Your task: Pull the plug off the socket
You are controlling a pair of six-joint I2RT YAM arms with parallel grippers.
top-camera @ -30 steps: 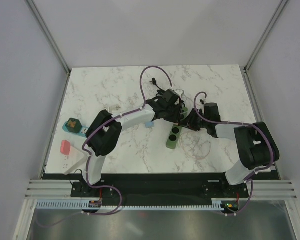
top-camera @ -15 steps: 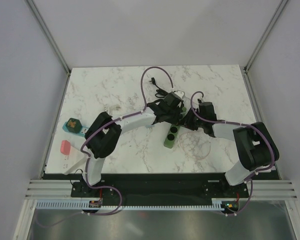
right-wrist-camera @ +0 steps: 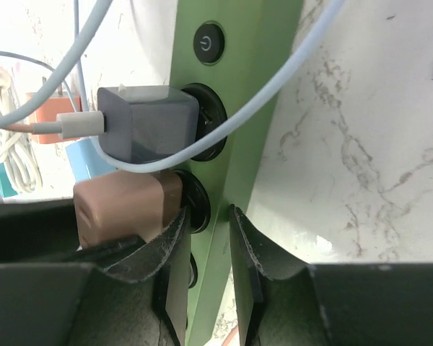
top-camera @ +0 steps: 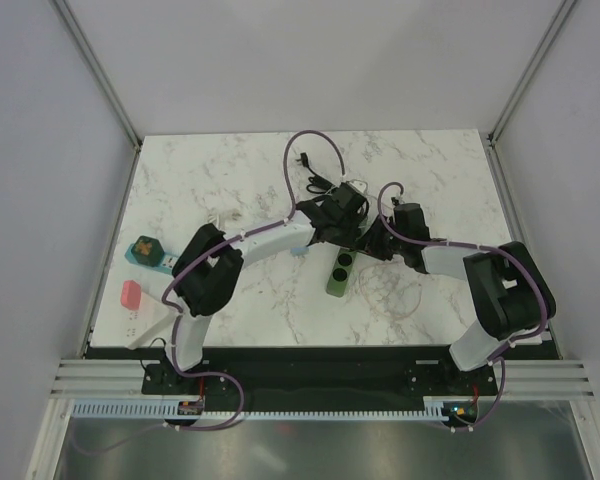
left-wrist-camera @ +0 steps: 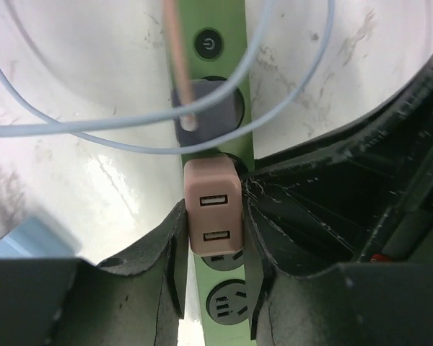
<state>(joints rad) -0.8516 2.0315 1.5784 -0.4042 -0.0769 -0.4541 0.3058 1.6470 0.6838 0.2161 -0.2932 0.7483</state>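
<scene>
I've edged farther; only wrist views show my left fingers (left-wrist-camera: 169,267) clenching the tan charger (left-wrist-camera: 213,209), right fingers (right-wrist-camera: 247,268) clamping the power strip (right-wrist-camera: 238,108).

The plug (left-wrist-camera: 213,216) is a small pinkish-brown block with rounded corners and two USB ports on its outer face. It stands upright in the second round socket from the power button (left-wrist-camera: 208,45) of the socket strip (left-wrist-camera: 229,21), its base against the socket's dark rim. The left fingers (left-wrist-camera: 169,259) press on its two sides. The strip is long, slim and pale green, lying flat on the marble bench, with the right fingers (right-wrist-camera: 247,252) at one long edge.
</scene>
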